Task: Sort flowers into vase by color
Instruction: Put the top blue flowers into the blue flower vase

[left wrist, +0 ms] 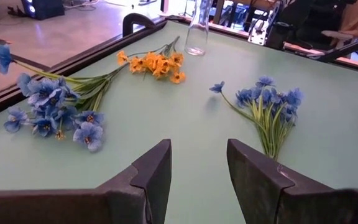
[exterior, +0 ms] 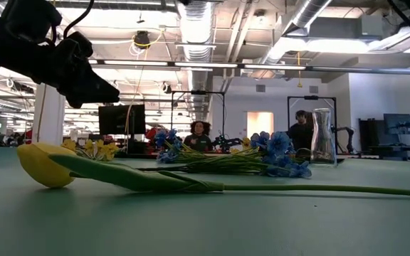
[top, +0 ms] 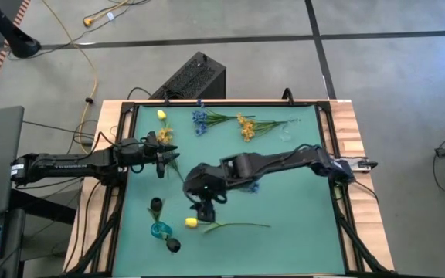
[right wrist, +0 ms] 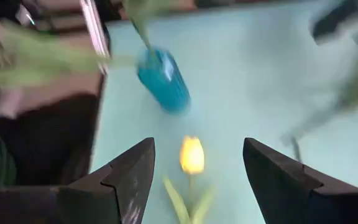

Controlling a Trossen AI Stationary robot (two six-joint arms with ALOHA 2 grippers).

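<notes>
On the bench's (top: pixel 300 247) left side the left end effector (top: pixel 163 154) waits with fingers spread and empty, pointing toward the blue flowers (left wrist: pixel 58 112) and orange flowers (left wrist: pixel 154 63) lying at the far edge, well away from the tulip. Toward the middle, the right end effector (top: pixel 201 210) hangs well above the yellow tulip (top: pixel 191 222), fingers spread wide with the bud (right wrist: pixel 192 155) showing between them, so the right arm is plainly the nearer one. The tulip lies flat near the front edge, bud to the left and stem (top: pixel 238 225) running right, with a blue vase (top: pixel 159 229) just left of it; the right arm reaches in from the right edge, wrist bent down over the bud.
</notes>
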